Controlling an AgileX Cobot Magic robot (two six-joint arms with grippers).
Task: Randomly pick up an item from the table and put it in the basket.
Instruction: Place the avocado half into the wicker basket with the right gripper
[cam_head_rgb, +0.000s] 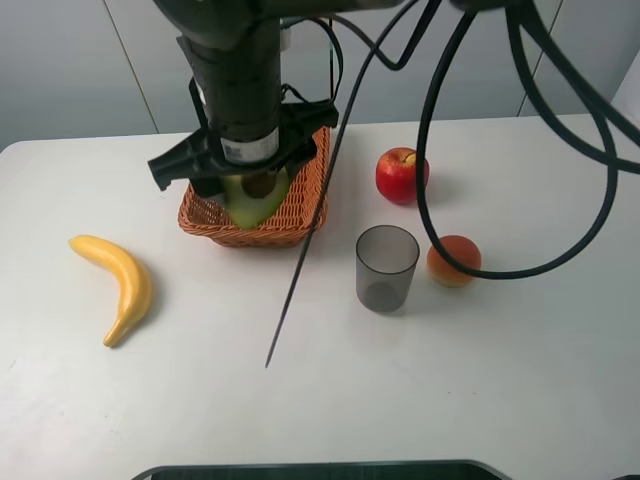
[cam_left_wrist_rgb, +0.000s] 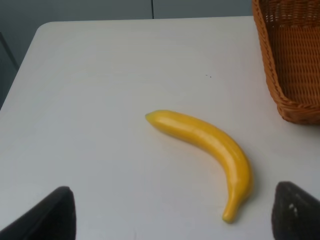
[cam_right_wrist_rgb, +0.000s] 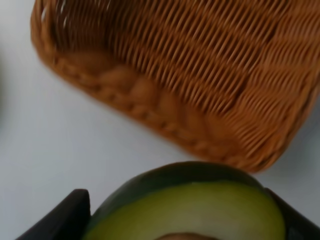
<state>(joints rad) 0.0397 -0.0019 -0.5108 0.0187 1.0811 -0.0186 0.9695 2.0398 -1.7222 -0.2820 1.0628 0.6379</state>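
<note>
My right gripper (cam_head_rgb: 250, 185) reaches across and hangs just in front of the wicker basket (cam_head_rgb: 300, 228). It is shut on the halved avocado (cam_head_rgb: 255, 200), held above the table just outside the basket's rim, cut face up. In the right wrist view the avocado (cam_right_wrist_rgb: 190, 205) sits between the dark fingers (cam_right_wrist_rgb: 60, 220), with the basket (cam_right_wrist_rgb: 165, 75) beyond it. My left gripper (cam_left_wrist_rgb: 170, 220) is open and empty, high over the white table (cam_left_wrist_rgb: 100, 75) near the banana (cam_left_wrist_rgb: 210, 145). It does not show in the exterior view.
The yellow banana (cam_head_rgb: 118, 285) lies left of the basket. A red apple (cam_head_rgb: 400, 175), a translucent grey cup (cam_head_rgb: 386, 267) and an orange fruit (cam_head_rgb: 453, 260) stand to the right. A thin dark rod (cam_head_rgb: 300, 270) slants down beside the basket. Black cables loop overhead.
</note>
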